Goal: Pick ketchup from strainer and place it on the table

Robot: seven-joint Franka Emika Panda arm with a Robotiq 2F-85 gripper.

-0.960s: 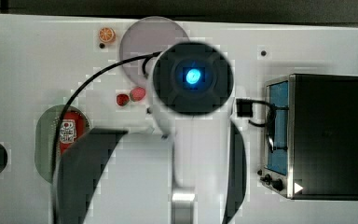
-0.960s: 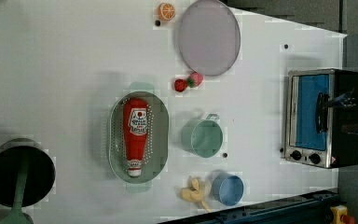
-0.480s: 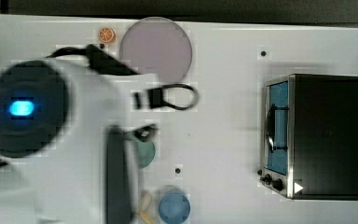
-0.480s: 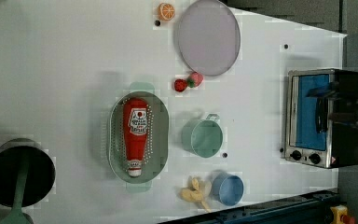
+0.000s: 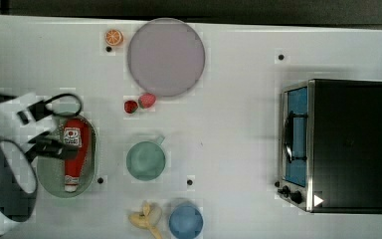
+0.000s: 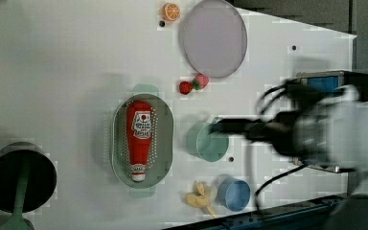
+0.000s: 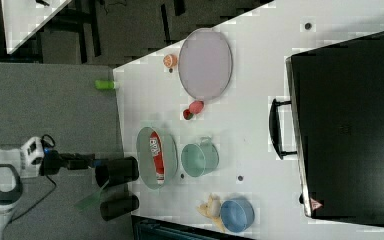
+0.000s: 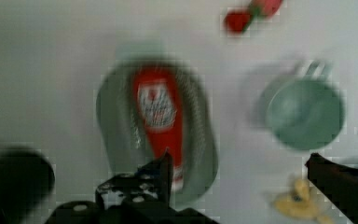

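So the ketchup (image 6: 139, 139) is a slim red squeeze bottle with a white cap and white label, lying flat along the strainer (image 6: 165, 139), which is a pale green oval plastic basin with rows of little holes in the bottom. The strainer sits on the white table (image 6: 67, 72), smooth with a few small dark holes. In the wrist view the hand (image 8: 240, 175) hangs above the strainer, fingers (image 8: 161, 175) spread wide with nothing between them, not touching the bottle. Around it: a round green cup (image 6: 210, 142) with a handle just beside the strainer, two strawberries (image 6: 194, 85) near a flat round lilac plate (image 6: 213, 37), an orange slice (image 6: 171, 11), a blue bowl (image 6: 234, 194) next to a banana (image 6: 199, 199), and a boxy black toaster oven (image 5: 348, 144) well apart.
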